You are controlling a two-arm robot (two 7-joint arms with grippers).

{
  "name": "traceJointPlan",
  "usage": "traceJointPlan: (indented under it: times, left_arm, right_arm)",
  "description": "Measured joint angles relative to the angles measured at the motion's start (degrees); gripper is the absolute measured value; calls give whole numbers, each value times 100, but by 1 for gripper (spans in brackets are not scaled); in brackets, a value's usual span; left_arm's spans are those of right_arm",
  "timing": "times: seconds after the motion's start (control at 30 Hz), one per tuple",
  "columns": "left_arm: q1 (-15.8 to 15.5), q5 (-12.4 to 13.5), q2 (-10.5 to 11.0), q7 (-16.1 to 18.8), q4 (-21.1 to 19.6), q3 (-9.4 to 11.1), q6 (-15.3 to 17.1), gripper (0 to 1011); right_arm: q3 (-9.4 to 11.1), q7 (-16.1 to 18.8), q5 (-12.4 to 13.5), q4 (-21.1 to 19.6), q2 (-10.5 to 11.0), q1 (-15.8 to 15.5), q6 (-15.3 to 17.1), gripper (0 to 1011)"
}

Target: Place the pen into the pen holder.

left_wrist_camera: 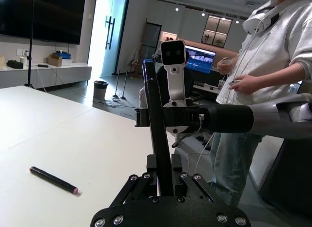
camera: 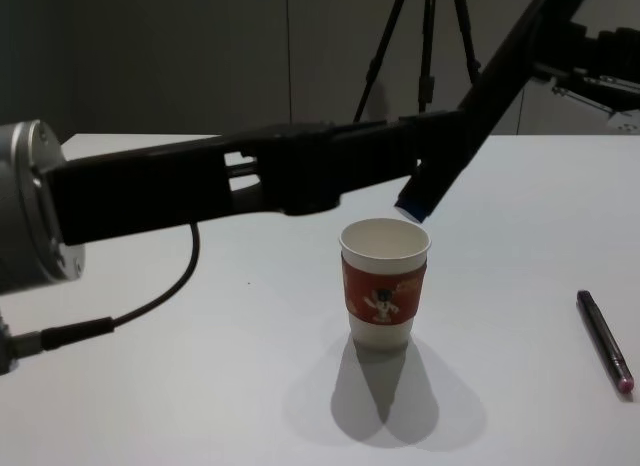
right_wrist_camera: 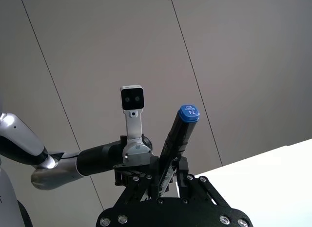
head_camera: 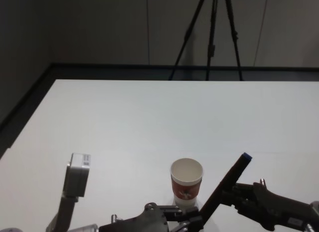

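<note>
The pen holder (head_camera: pixel 187 184) is a white paper cup with a red sleeve, standing upright near the table's front, seen side-on as the pen holder (camera: pixel 385 286). A dark pen (head_camera: pixel 227 182) with blue ends hangs tilted in the air just right of it. Its lower blue end (camera: pixel 412 208) hovers just above the cup's rim at the right. My left gripper (head_camera: pixel 199 217) is shut on the pen's lower part, and my right gripper (head_camera: pixel 232 189) is shut on it higher up. The pen (left_wrist_camera: pixel 158 139) stands between my left fingers, and the pen (right_wrist_camera: pixel 178 139) also runs between my right fingers.
A second dark pen (camera: pixel 605 341) with a pink end lies flat on the table right of the cup, also seen as the second pen (left_wrist_camera: pixel 52 180). A black tripod (head_camera: pixel 212 33) stands behind the table's far edge. The white table (head_camera: pixel 149 122) stretches wide ahead.
</note>
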Motion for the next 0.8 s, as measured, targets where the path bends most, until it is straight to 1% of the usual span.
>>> traceJointPlan:
  times: [0.43, 0.53, 0.57, 0.63, 0.67, 0.77, 0.8]
  left_arm:
    - [0, 0, 0, -4, 0, 0, 0, 163]
    - [1, 0, 0, -9, -1, 1, 0, 223]
    - [1, -1, 0, -12, -2, 1, 0, 274]
    - [1, -1, 0, -16, -3, 2, 0, 308]
    - [1, -1, 0, -18, -4, 2, 0, 366]
    - [1, -1, -1, -21, -5, 2, 0, 429]
    - [1, -2, -1, -22, -5, 2, 0, 486]
  right_arm:
    - [1, -5, 0, 0, 0, 0, 0, 213]
    - [1, -12, 2, 1, 0, 1, -1, 213]
    - [2, -14, 3, 1, 1, 1, -2, 213]
    - [2, -18, 3, 2, 1, 1, -2, 213]
    - [2, -19, 3, 2, 1, 1, -2, 213]
    - [2, -20, 2, 2, 1, 1, -2, 212]
    - [2, -21, 0, 2, 0, 0, -2, 211]
